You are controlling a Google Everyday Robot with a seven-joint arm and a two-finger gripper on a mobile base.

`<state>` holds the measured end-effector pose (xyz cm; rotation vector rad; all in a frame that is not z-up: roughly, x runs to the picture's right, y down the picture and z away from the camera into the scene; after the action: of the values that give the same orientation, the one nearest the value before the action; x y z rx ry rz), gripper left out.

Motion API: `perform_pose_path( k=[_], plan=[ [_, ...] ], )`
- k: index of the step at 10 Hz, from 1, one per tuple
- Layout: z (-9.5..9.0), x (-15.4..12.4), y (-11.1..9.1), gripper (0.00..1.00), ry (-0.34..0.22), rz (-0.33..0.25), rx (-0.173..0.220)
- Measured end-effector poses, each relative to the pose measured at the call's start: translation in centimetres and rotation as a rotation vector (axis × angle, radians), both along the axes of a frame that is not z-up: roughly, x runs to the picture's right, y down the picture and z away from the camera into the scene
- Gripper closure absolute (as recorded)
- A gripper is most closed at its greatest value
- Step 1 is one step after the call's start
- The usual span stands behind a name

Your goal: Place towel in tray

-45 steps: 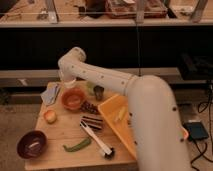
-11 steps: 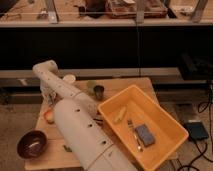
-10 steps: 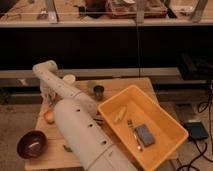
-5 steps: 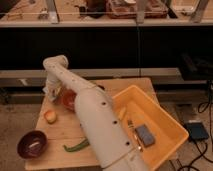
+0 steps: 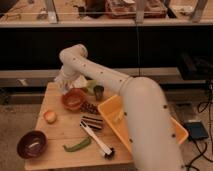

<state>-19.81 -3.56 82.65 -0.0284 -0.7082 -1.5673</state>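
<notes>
Camera view: the gripper (image 5: 66, 84) sits at the counter's (image 5: 55, 142) far left corner, fingers clamped on the towel (image 5: 80, 81). The tray (image 5: 111, 114) lies along the right edge. Carried across, the hanging cloth could snag the orange bowl (image 5: 74, 99) or slip free.

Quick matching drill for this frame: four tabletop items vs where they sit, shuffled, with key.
Items:
1. orange bowl
2. dark maroon bowl
3. green pepper
4. tray

Places:
A. front left corner of the table
B. right side, partly behind the arm
C. front edge, near the middle
D. back of the table, just below the gripper

Pairs: 1-D, 2-A, 3-C, 4-B

The gripper is shut at the back left, holding the towel above the orange bowl.
</notes>
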Motion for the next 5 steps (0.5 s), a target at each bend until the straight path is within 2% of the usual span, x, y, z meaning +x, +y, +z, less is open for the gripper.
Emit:
perform_pose_path(
  k=[2, 5],
  plan=[
    [-2.5, 4.2, 1.0, 1.0, 0.017, 0.033, 0.013],
    [-6.2, 11.6, 3.6, 1.0, 0.072, 0.108, 0.006]
  ],
)
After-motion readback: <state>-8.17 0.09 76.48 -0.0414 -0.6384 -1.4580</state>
